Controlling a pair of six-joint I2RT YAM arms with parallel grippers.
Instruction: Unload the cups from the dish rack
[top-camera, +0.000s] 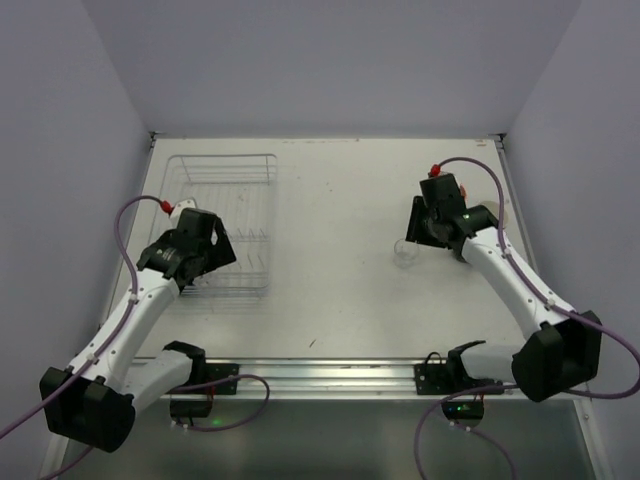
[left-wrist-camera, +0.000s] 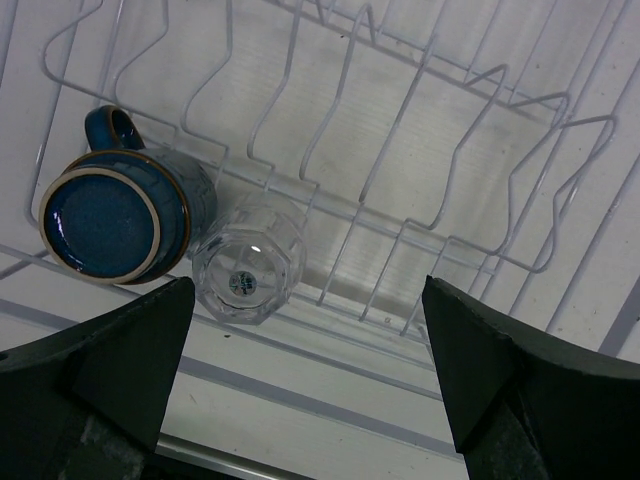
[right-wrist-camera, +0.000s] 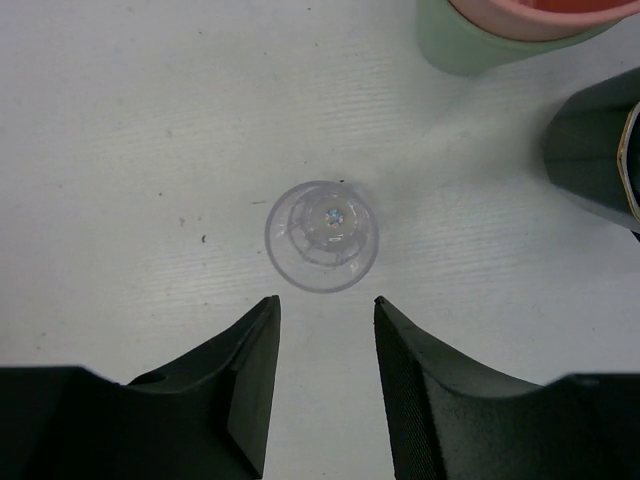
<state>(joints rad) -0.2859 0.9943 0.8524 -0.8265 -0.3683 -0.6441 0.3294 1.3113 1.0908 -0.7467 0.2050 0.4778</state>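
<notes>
Found the dish rack (top-camera: 230, 185) in the upper left of the top view, resting on the pale surface (top-camera: 330, 310). Saw two cups inside it through the left wrist camera, both in the left half of that frame. Noted a blue handled mug (left-wrist-camera: 110, 215), round face toward the lens and handle pointing to the upper left. Noted a clear glass (left-wrist-camera: 247, 262) just right of it, touching it and viewed end-on. Could not tell whether either sat mouth up or mouth down.

Logged the left end effector (left-wrist-camera: 308, 300) over the rack's lower end, fingers spread wide and gripping nothing, with both cups beyond the tips.

Found a second clear glass (right-wrist-camera: 322, 235) well apart from the rack, standing on the bare surface at centre right of the top view. Logged the right end effector (right-wrist-camera: 327, 310) directly over it, parted and holding nothing, tips just short of the glass and not touching.

Spotted a mint-green cup (right-wrist-camera: 455, 50) at the upper right of the right wrist frame, with a salmon-pink cup (right-wrist-camera: 540, 15) against it at the top edge. Could not identify a dark object (right-wrist-camera: 590, 160) cut off by the right edge.
</notes>
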